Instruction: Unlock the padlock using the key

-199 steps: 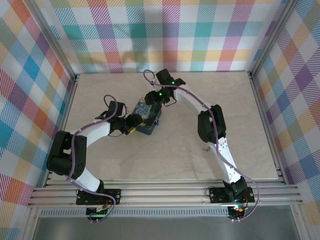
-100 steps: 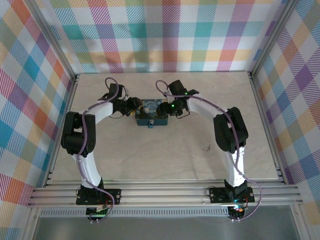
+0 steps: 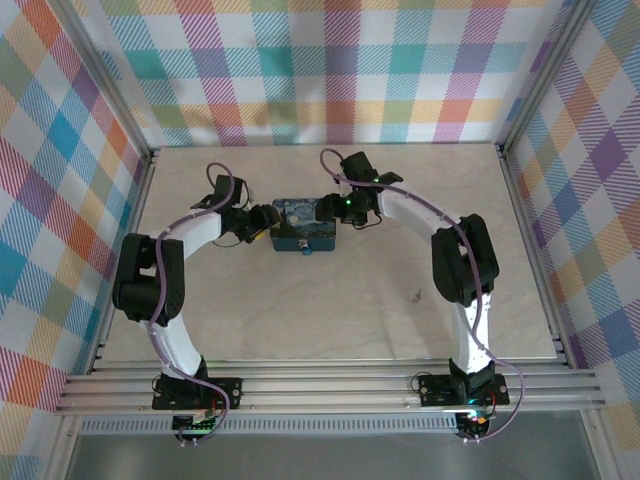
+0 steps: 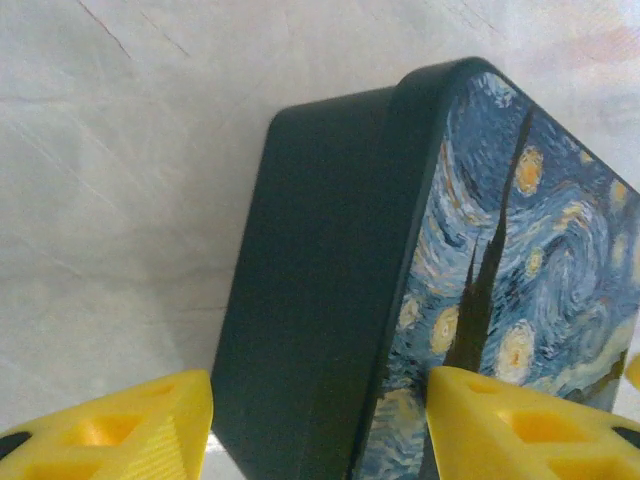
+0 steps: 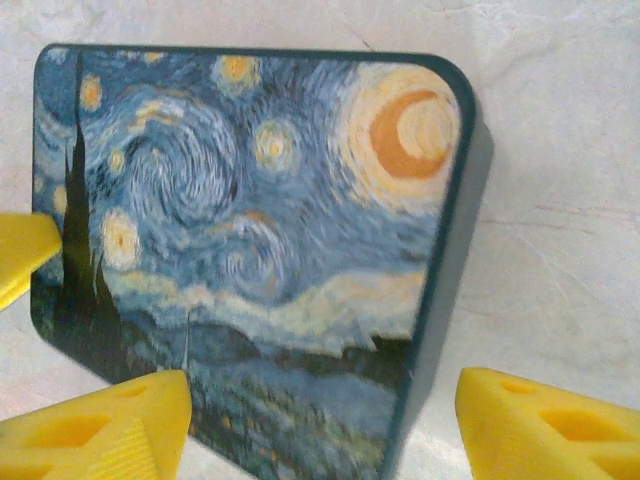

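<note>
Overhead view: the pale surface [image 3: 250,320] carries two white arms. The left arm [image 3: 190,228] rises from its base, folds at a dark elbow and reaches inward. The right arm [image 3: 465,330] climbs the right side and bends back toward the centre, so the two form a near-symmetrical arch. The box [image 3: 303,222] lies flat, painted face up, between their tips at the far middle of the surface. The left gripper [image 3: 265,228] meets its left end and the right gripper [image 3: 327,210] its right end. The key [image 3: 413,294], a tiny dark speck, lies well apart on bare surface to the near right.

Left wrist view: the box [image 4: 330,280] shows its plain dark side wall as well as the swirled face. The left gripper [image 4: 320,440] stands moderately wide astride one corner, one finger over the painting, the other just beside the wall with a sliver of surface between.

Right wrist view: the box [image 5: 250,230] shows its painted face almost whole. The right gripper [image 5: 320,430] is spread wide across the near corner, its outer finger clear of the wall.
</note>
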